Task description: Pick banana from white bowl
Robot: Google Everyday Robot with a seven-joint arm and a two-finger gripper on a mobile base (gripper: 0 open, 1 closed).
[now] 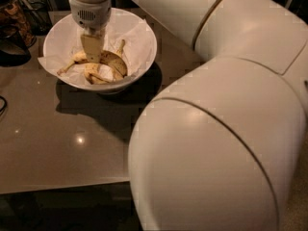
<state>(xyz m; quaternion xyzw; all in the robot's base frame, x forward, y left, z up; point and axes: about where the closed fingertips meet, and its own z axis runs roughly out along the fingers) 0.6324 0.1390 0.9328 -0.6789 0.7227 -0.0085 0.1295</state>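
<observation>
The white bowl (61, 32) stands at the back left of the table, lined with crumpled white paper (137, 41). The spotted yellow banana (115, 62) curves along the right of the bowl's floor. A smaller, paler banana (71, 65) lies to its left, and another piece (96, 78) lies at the front. My gripper (91, 57) reaches straight down into the bowl, between the paler banana and the spotted one, and hides where they meet.
My large white arm (216, 129) fills the right and front of the view and hides that part of the grey table (57, 138). A dark round object (12, 37) and a wire rack (29, 4) stand left of the bowl.
</observation>
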